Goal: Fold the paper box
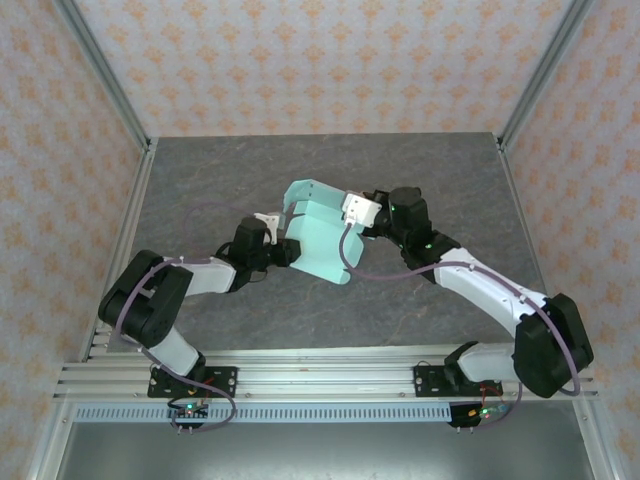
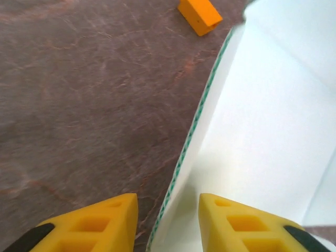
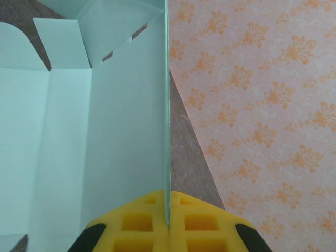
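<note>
Between the right claw's [image 3: 169, 203] yellow pads [image 3: 142, 223], pressed together at 6 o'clock in its wrist view, stands a thin upright panel of the box [image 3: 126, 131]. The claw is clamped on that panel's edge. The panel runs straight up to 12 o'clock, and the rest of the mint card opens out toward 9 and 10 o'clock in creased panels, a narrow flap and a flap with a rounded corner at far left. At 3 o'clock of the panel lie a wedge of grey surface [image 3: 191, 157] and the orange-patterned wall [image 3: 262, 105].

The left claw [image 2: 168, 205] has its two yellow fingers [image 2: 100, 226] apart. A card edge marked with green dashes rises between them, from 6 o'clock toward 1 o'clock. A sliver of surface shows between the left finger and that edge, and pale card spreads behind the right finger. Whether either finger touches the card I cannot tell. The orange tip of the right claw's finger shows at 12 o'clock, near the card's edge.

From above, the box sits partly folded near the middle of the surface, with the left claw at its 9 o'clock side and the right claw at its 1 o'clock side. One curved flap stands up at 11 o'clock.
</note>
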Motion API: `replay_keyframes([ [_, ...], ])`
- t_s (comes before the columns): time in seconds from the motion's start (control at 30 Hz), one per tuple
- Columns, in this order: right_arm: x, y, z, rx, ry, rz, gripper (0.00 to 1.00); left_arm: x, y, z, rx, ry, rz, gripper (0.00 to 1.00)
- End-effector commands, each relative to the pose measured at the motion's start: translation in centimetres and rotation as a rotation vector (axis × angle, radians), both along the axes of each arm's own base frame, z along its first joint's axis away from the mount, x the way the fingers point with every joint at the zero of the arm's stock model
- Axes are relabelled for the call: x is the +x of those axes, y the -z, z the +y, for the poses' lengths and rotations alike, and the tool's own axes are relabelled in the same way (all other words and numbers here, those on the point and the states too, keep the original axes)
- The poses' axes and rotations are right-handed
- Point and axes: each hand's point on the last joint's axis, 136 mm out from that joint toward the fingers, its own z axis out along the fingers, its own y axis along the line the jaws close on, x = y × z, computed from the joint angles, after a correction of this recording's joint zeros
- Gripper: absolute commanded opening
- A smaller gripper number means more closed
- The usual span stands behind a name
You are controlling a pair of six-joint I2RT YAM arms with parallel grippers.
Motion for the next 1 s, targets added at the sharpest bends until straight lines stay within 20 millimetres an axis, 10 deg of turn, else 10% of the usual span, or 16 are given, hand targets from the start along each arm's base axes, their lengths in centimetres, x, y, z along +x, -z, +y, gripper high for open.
replay_keyframes([
  [0.0,-0.3,-1.6,0.4,0.068,-0.018,0.008,0.00,0.8,-2.3,-1.6,-0.110,0.059,-0.062,0.22],
  [0.73,-0.4,-5.1,0.3,0.221,-0.007,-0.045,0.00,-2.8,-11.7,0.1,-0.418,0.008,-0.136,0.01],
  [0.97,-0.8,-6.4,0.7,0.297,-0.029,-0.048,0.00,-3.1,-13.5,1.7,-0.411,-0.085,-0.116,0.10],
])
